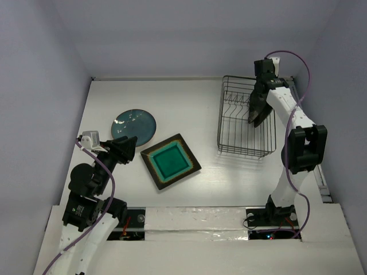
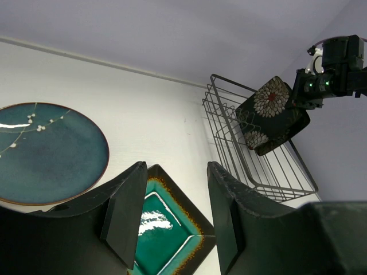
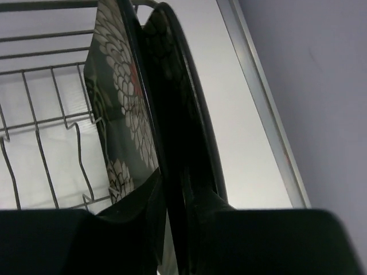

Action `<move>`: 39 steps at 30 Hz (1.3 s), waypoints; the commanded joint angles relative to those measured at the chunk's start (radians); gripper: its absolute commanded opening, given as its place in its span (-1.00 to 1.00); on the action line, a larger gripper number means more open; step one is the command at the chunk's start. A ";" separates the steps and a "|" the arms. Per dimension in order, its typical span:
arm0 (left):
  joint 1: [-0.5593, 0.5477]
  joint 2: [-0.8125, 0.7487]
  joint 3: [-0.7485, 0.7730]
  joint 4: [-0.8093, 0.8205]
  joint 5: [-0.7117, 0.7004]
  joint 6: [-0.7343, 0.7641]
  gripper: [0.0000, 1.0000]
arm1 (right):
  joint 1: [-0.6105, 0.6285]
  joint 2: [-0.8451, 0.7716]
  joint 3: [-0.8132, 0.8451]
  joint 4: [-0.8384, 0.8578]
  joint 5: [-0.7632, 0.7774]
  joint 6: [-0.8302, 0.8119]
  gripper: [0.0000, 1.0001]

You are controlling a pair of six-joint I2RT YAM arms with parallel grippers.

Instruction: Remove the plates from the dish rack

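My right gripper [image 1: 256, 112] is shut on the rim of the square black plate with white flowers [image 2: 272, 113] and holds it tilted above the black wire dish rack [image 1: 245, 151]. In the right wrist view the plate [image 3: 123, 97] stands edge-on between my fingers [image 3: 143, 206]. The round teal plate [image 1: 134, 126] and the square teal plate [image 1: 170, 161] lie flat on the table. My left gripper [image 1: 128, 148] is open and empty, low over the gap between them, with the square teal plate [image 2: 166, 235] showing between its jaws. No cream plate is in view.
The rack [image 2: 269, 172] holds another dark plate right beside the held one; its upright prongs [image 3: 80, 154] stand below the held plate. The back wall runs just behind the rack, and a raised table edge [image 3: 264, 109] runs along its right side.
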 commanded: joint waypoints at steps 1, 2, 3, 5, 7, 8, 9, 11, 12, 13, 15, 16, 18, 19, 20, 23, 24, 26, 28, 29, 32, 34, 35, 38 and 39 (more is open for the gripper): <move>0.005 0.008 -0.010 0.052 0.012 0.006 -0.14 | -0.002 -0.017 0.036 -0.013 0.028 -0.021 -0.79; 0.005 0.008 -0.010 0.052 0.012 0.008 -0.13 | -0.002 -0.026 0.030 -0.010 0.031 -0.029 -0.88; 0.005 0.007 -0.010 0.052 0.012 0.008 -0.13 | -0.002 -0.052 0.022 0.006 0.057 -0.038 -0.94; 0.005 0.004 -0.011 0.054 0.011 0.006 -0.13 | 0.021 -0.081 0.001 0.023 0.085 -0.080 -1.00; 0.005 0.005 -0.010 0.052 0.011 0.008 -0.13 | 0.049 -0.122 -0.007 0.044 0.157 -0.124 -1.00; 0.005 0.004 -0.010 0.054 0.011 0.006 -0.13 | 0.061 -0.136 -0.012 0.052 0.181 -0.165 -1.00; 0.005 0.004 -0.010 0.054 0.011 0.006 -0.13 | 0.082 -0.149 -0.024 0.072 0.206 -0.187 -1.00; 0.005 0.004 -0.010 0.052 0.011 0.006 -0.13 | 0.101 -0.188 -0.029 0.079 0.252 -0.233 -1.00; 0.005 0.005 -0.010 0.054 0.012 0.008 -0.13 | 0.110 -0.205 -0.045 0.108 0.261 -0.250 -1.00; 0.005 0.004 -0.011 0.052 0.011 0.008 -0.14 | 0.125 -0.224 -0.059 0.133 0.266 -0.292 -1.00; 0.005 0.004 -0.011 0.052 0.012 0.008 -0.13 | 0.138 -0.273 -0.081 0.170 0.270 -0.327 -1.00; 0.005 0.005 -0.010 0.054 0.012 0.006 -0.14 | 0.147 -0.284 -0.076 0.167 0.269 -0.325 -1.00; 0.005 0.007 -0.010 0.054 0.014 0.008 -0.13 | 0.158 -0.317 -0.058 0.144 0.272 -0.301 -1.00; 0.005 0.008 -0.010 0.055 0.014 0.006 -0.13 | 0.176 -0.334 -0.046 0.144 0.274 -0.278 -1.00; 0.005 0.008 -0.010 0.055 0.015 0.006 -0.13 | 0.187 -0.354 -0.043 0.151 0.270 -0.273 -1.00; 0.005 0.008 -0.011 0.055 0.015 0.005 -0.13 | 0.228 -0.434 -0.009 0.155 0.226 -0.206 -1.00; 0.005 0.007 -0.011 0.054 0.012 0.005 -0.13 | 0.228 -0.472 -0.001 0.141 0.188 -0.181 -1.00; 0.005 0.007 -0.010 0.054 0.011 0.005 -0.13 | 0.254 -0.515 -0.015 0.145 0.047 -0.083 -1.00; 0.005 0.002 -0.008 0.052 0.008 0.005 -0.13 | 0.293 -0.582 -0.062 0.184 -0.107 0.007 -1.00; 0.005 0.002 -0.010 0.051 0.005 0.005 -0.13 | 0.308 -0.609 -0.103 0.210 -0.152 0.043 -1.00; 0.005 -0.001 -0.010 0.051 -0.002 0.003 -0.13 | 0.345 -0.702 -0.317 0.372 -0.413 0.213 -1.00; 0.005 0.001 -0.010 0.052 -0.002 0.003 -0.13 | 0.380 -0.736 -0.484 0.550 -0.614 0.347 -1.00; 0.014 0.004 -0.008 0.051 -0.002 0.005 -0.13 | 0.394 -0.756 -0.528 0.593 -0.663 0.392 -1.00; 0.015 0.008 -0.008 0.051 0.005 0.005 -0.13 | 0.478 -0.747 -0.636 0.747 -0.730 0.489 -1.00; 0.015 0.008 -0.008 0.052 0.005 0.005 -0.13 | 0.498 -0.735 -0.645 0.779 -0.746 0.502 -1.00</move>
